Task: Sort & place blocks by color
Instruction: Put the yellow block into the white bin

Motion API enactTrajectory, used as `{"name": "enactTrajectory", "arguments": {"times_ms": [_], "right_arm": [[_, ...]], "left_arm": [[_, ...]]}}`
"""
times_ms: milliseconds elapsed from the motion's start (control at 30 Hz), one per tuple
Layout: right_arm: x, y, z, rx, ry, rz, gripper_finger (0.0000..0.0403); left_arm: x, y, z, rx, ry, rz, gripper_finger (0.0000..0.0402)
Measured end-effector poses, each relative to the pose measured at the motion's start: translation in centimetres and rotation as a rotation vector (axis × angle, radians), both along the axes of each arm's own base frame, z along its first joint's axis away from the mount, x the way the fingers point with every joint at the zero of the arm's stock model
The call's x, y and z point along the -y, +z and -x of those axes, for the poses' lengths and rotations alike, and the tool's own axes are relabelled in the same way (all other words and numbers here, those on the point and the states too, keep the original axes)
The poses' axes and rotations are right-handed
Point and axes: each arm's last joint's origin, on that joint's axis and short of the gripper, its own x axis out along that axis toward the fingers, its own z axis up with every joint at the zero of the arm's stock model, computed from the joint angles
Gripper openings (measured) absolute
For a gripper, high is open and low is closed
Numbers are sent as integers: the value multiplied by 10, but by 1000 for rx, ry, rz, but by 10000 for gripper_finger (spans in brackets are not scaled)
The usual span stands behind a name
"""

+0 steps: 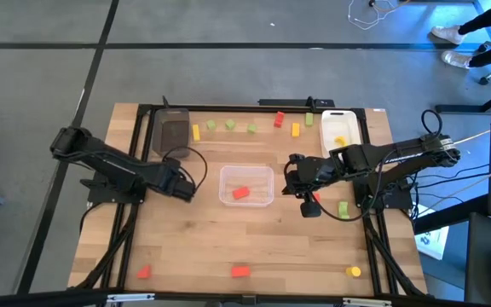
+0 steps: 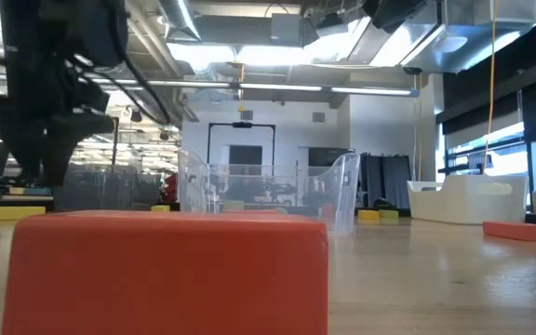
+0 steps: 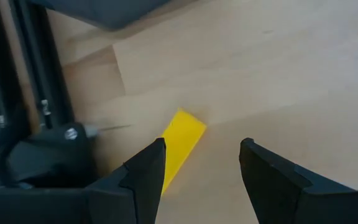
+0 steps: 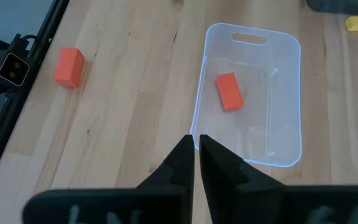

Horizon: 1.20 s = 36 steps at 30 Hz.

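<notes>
My left gripper [image 3: 202,144] is open and hangs low near the table's left side [image 1: 186,184]. A yellow block [image 3: 182,144] lies flat on the wood just beyond its fingers, and one finger hides the block's near end. My right gripper [image 4: 196,140] is shut and empty, beside the right end of the clear tray [image 1: 269,175]. That tray [image 4: 291,99] holds one red block [image 4: 229,91]. Yellow, green and red blocks lie in a row along the far edge [image 1: 252,129]. A yellow block [image 1: 340,141] is in the white tray [image 1: 352,119].
The dark grey tray [image 1: 175,132] sits at the far left. Near the front edge lie red blocks [image 1: 144,272] [image 1: 240,271] and a yellow one [image 1: 354,271]. A green block [image 1: 343,208] lies under the right arm. Bare wood lies between the clear tray and the front edge.
</notes>
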Motion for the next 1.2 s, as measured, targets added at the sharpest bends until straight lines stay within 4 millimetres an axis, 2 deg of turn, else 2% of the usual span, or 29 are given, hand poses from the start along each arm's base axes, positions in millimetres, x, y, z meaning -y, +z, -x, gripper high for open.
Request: {"name": "enactTrajectory", "arguments": {"times_ms": [233, 467, 767, 1200], "right_arm": [[0, 0, 0, 0, 0, 0, 26], [0, 0, 0, 0, 0, 0, 26], [0, 0, 0, -1, 0, 0, 26], [0, 0, 0, -1, 0, 0, 26]], "left_arm": [[-9, -25, 12, -21, 38, 1, 193], [-10, -31, 17, -37, 36, 0, 193], [-8, -46, 24, -45, 50, 107, 193], [-4, -45, 19, -16, 5, 128, 193]]}}
